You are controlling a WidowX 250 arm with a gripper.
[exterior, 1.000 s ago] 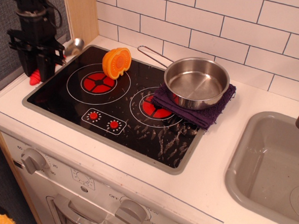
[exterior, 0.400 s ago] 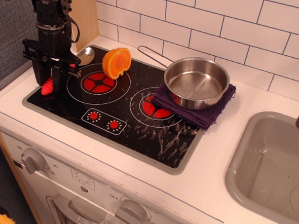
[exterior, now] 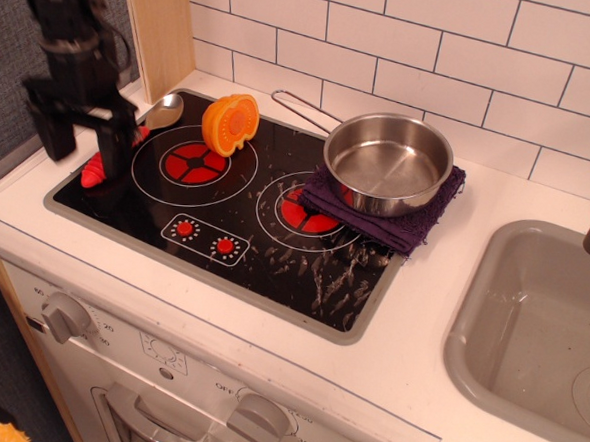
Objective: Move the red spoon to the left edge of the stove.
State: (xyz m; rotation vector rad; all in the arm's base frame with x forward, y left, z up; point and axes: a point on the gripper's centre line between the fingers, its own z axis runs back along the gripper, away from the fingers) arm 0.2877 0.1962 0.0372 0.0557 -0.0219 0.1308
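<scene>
The red spoon (exterior: 125, 140) lies along the left edge of the stove (exterior: 221, 277), its red handle end low near the grey rim and its silver bowl up toward the back left corner, so the placing looks done and the step in hand is a clean retreat. The pincer (exterior: 83, 136) hangs just above the handle with its two dark fingers apart and the red handle loose between them; it appears to have let go of the spoon, though the blur makes contact hard to rule out. To do this well, I judge the arm should lift straight up before travelling sideways, since a sideways sweep could catch the ribbed handle and drag it off the glass. The black cooktop is smooth and smeared with white streaks near the front right. An orange half-fruit toy (exterior: 229, 123) stands by the left burner, and a steel pan (exterior: 388, 163) sits on a purple cloth (exterior: 415, 224). The white counter (exterior: 439, 330) runs on to a grey sink (exterior: 529, 326), with white tiles behind.
</scene>
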